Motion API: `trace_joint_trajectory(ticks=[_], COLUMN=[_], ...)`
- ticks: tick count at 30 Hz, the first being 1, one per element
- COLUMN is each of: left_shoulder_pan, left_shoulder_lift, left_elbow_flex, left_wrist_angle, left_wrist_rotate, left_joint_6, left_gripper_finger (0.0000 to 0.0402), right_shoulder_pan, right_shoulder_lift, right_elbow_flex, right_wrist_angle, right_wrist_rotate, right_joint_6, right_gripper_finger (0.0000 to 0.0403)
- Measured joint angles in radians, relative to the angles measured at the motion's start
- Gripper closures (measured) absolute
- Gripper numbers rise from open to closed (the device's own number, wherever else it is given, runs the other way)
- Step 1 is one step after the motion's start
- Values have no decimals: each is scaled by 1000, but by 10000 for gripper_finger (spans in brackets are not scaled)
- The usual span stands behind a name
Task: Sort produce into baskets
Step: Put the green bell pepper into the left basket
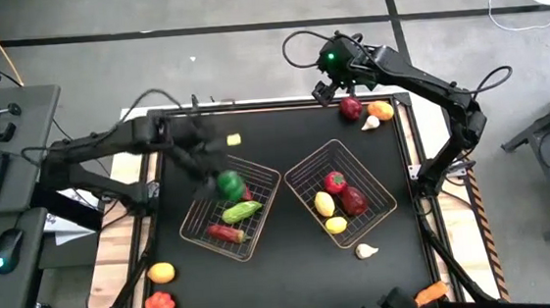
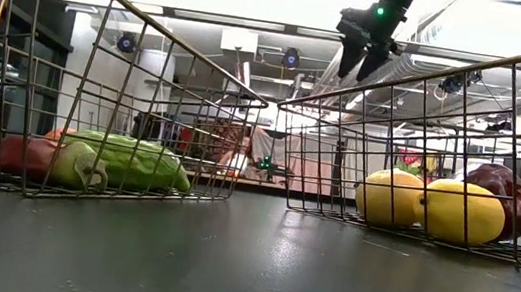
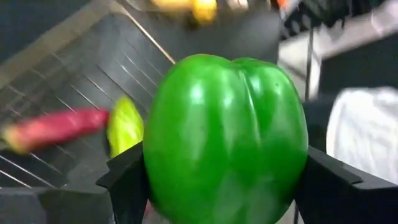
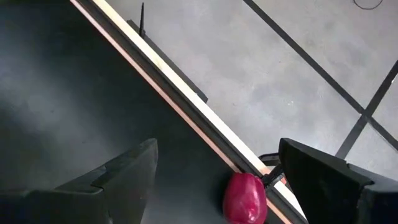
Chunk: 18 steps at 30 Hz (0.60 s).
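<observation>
Black table (image 1: 293,261), no readable writing

A big green pepper (image 3: 227,140) fills most of the view. The left gripper (image 3: 224,186) squeezes it between two dark fingers (image 3: 127,180), one on each side. Behind it sits a wire basket (image 3: 74,68). In the basket lie a long red pepper (image 3: 53,127) and a small light green vegetable (image 3: 124,127), touching each other.
</observation>
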Motion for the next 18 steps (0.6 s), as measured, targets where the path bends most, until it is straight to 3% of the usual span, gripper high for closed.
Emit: trace_joint_trajectory(ticks=[5,9,18], left_shoulder_pan=[-191,-249,-189], left_shoulder_lift=[30,76,120], left_elbow_flex=[0,0,0], left_wrist_angle=[-42,-55,-65], left_wrist_rotate=[-187,-289,-280], left_joint_6=[-27,17,70], left_gripper_finger=[110,110,101], right_shoulder_pan=[0,0,0], right_shoulder_lift=[0,0,0], right_elbow_flex=[0,0,0], right_wrist_angle=[1,20,-15], right_wrist_rotate=[-2,-2,-31], right_joint_6=[-18,-20,-47], right_gripper_finger=[74,74,74])
